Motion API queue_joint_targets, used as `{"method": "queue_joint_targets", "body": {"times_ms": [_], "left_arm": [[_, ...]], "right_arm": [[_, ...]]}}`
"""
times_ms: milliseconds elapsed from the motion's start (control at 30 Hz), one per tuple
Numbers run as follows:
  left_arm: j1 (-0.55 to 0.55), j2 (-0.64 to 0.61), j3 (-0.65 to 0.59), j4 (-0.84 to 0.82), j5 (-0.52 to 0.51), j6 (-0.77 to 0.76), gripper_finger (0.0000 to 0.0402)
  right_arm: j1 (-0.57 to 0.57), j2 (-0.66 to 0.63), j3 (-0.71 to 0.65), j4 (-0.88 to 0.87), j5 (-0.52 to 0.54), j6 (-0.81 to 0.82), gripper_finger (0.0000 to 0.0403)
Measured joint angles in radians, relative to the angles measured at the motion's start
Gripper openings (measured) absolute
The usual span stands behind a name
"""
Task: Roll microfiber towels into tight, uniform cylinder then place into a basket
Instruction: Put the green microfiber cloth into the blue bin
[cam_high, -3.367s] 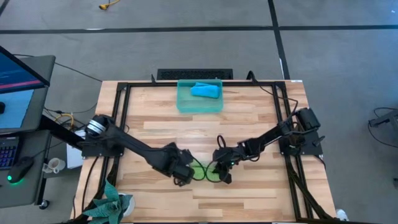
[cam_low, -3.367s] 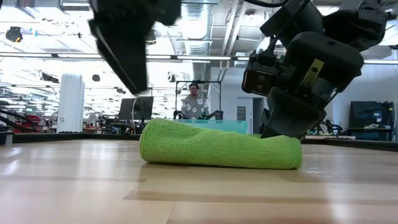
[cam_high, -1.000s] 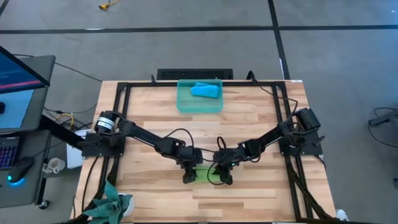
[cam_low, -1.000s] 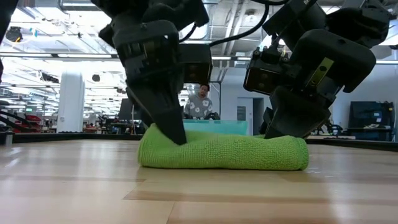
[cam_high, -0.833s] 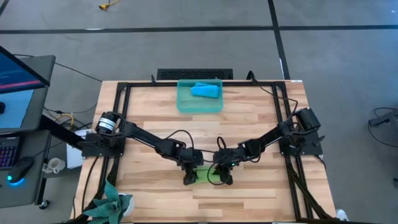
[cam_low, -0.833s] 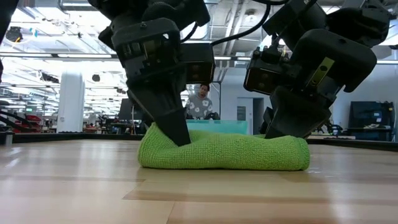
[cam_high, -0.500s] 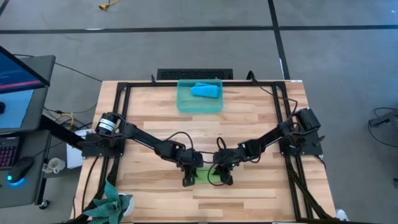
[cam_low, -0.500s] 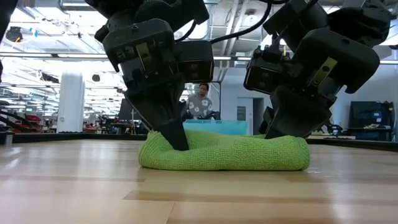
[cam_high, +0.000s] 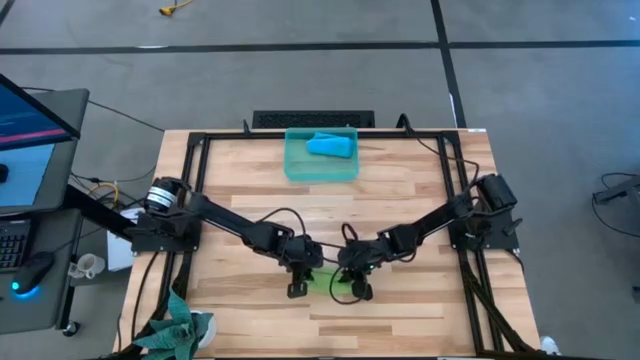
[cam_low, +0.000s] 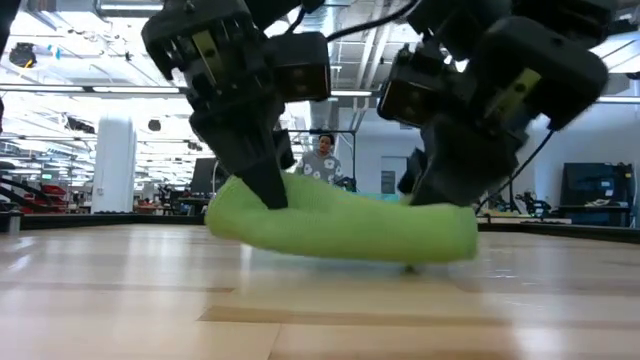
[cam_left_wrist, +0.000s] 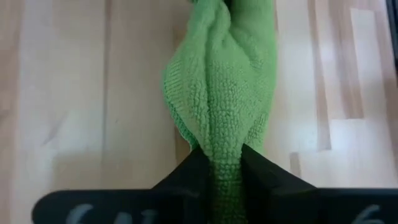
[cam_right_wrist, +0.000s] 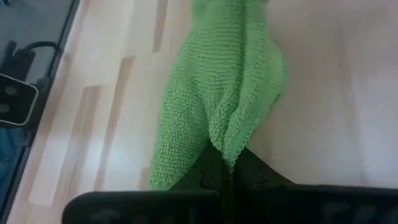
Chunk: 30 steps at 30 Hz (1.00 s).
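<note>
The lime green microfiber towel (cam_low: 340, 228), rolled into a thick cylinder, hangs just above the wooden table near its front middle. My left gripper (cam_high: 298, 288) is shut on its left end and my right gripper (cam_high: 352, 290) on its right end. In the low view the left end sits higher than the right. At the table's far edge stands the teal basket (cam_high: 296, 168), and the sky blue towel (cam_high: 330, 146) lies rolled inside it. My left gripper pinches a bunched ridge of cloth at the roll's left end (cam_left_wrist: 224, 155) between its two fingers (cam_left_wrist: 194, 168). It comes slanting down from above, and the roll is raised off the table. My right gripper pinches a fold of several layers at the roll's right end (cam_right_wrist: 229, 146) between its fingers (cam_right_wrist: 252, 167), slanting down from above. That end hangs lower, close to the tabletop.
Black frame rails (cam_high: 196, 200) run along the table's sides and far edge. A plant (cam_high: 180, 330) stands at the near left corner, and a monitor (cam_high: 30, 110) is off the table to the left. A person (cam_low: 320, 160) shows far behind the table in the low view.
My left gripper has shut on the roll's left end, squeezing the cloth into a ridge. Both grippers have then risen and rolled a little, lifting the green roll off the table, its left end higher than its right.
</note>
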Motion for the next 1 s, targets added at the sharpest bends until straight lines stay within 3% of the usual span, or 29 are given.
{"method": "queue_joint_targets", "body": {"times_ms": [167, 367, 500, 600, 1000], "left_arm": [[0.036, -0.053, 0.000, -0.079, -0.025, 0.038, 0.0024], [0.122, -0.151, 0.000, -0.153, -0.059, 0.111, 0.0035], [0.200, -0.197, 0.011, -0.162, -0.039, 0.185, 0.0029], [0.270, -0.203, 0.051, -0.201, -0.086, 0.227, 0.0023], [0.593, -0.199, 0.171, -0.231, -0.114, 0.364, 0.0026]], "right_arm": [[-0.043, -0.094, 0.013, -0.095, 0.027, -0.040, 0.0019], [-0.128, -0.224, 0.014, -0.177, 0.023, -0.150, 0.0019], [-0.217, -0.283, 0.013, -0.230, 0.009, -0.234, 0.0019], [-0.306, -0.322, 0.028, -0.295, 0.005, -0.320, 0.0019], [-0.636, -0.304, 0.230, -0.521, 0.016, -0.613, 0.0019]]}}
